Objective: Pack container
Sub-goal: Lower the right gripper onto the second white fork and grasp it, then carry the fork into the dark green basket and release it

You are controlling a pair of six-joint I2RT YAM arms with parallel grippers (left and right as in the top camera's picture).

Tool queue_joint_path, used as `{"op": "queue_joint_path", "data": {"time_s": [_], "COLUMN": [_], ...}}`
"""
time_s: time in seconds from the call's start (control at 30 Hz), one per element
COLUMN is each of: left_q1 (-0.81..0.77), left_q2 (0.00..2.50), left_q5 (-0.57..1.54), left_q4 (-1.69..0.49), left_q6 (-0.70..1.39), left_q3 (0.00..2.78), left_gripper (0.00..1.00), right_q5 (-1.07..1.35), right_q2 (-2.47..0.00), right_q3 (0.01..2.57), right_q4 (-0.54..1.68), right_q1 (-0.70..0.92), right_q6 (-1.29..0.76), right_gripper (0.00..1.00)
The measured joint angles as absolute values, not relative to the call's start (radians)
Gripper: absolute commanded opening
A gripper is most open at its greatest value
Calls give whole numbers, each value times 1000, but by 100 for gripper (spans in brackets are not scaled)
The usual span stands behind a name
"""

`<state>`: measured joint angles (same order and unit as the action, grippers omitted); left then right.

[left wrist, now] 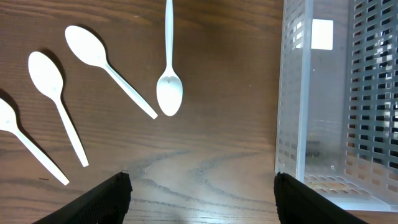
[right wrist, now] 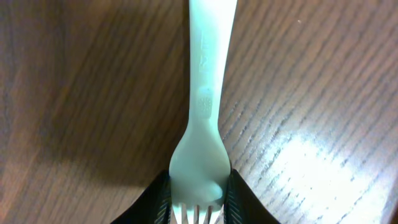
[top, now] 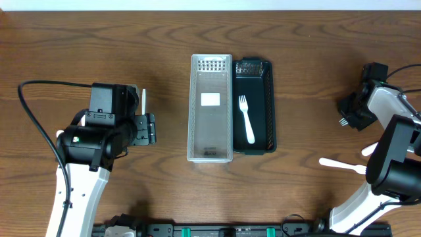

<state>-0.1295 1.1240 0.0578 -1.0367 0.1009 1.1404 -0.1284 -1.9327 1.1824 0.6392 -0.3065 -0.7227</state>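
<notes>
Overhead: a clear perforated plastic bin [top: 210, 108] sits mid-desk [top: 131, 39]. A black slotted plastic tray [top: 268, 85] touches it at 3 o'clock and holds one white plastic fork [top: 246, 118]. The left gripper [top: 148, 128] is at the bin's 9 o'clock, the right gripper [top: 347, 113] well apart at 3 o'clock.

Left wrist: jaws spread above bare wood, with four white plastic spoons [left wrist: 169, 81] lying toward 11 o'clock.

Right wrist: jaws pinch a second white fork [right wrist: 204, 112] by its head.
</notes>
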Motion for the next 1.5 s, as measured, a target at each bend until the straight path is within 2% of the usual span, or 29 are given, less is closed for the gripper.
{"op": "queue_joint_path", "data": {"time_s": [0.23,0.43,0.53,0.8,1.0,1.23,1.4,1.5], "left_q1": [-130,-130,-130,-130,-130,-130,-130,-130], "left_q2": [1124,1124,1124,1124,1124,1124,1124,1124], "left_q5": [57,57,58,58,57,58,58,58], "left_q4": [-1037,-1037,-1037,-1037,-1037,-1037,-1037,-1037], "left_q6": [101,101,101,101,101,101,101,101], "left_q3": [1140,1140,1140,1140,1140,1140,1140,1140], "left_gripper": [76,76,76,76,77,81,82,82], "right_q5": [-128,-125,-126,-115,-112,-99,-75,-72], "right_q2": [-1933,-1889,-1800,-1589,-1681,-1880,-1954,-1962], "right_q3": [1184,1248,1332,1489,1488,1481,1477,1476], "right_q4": [633,732,770,805,913,957,954,949], "right_q1": [-307,-253,-163,208,374,476,500,500], "right_q6": [-700,-627,-575,-484,-501,-531,-537,-541], "right_gripper": [1,1,1,1,1,2,7,35]}}
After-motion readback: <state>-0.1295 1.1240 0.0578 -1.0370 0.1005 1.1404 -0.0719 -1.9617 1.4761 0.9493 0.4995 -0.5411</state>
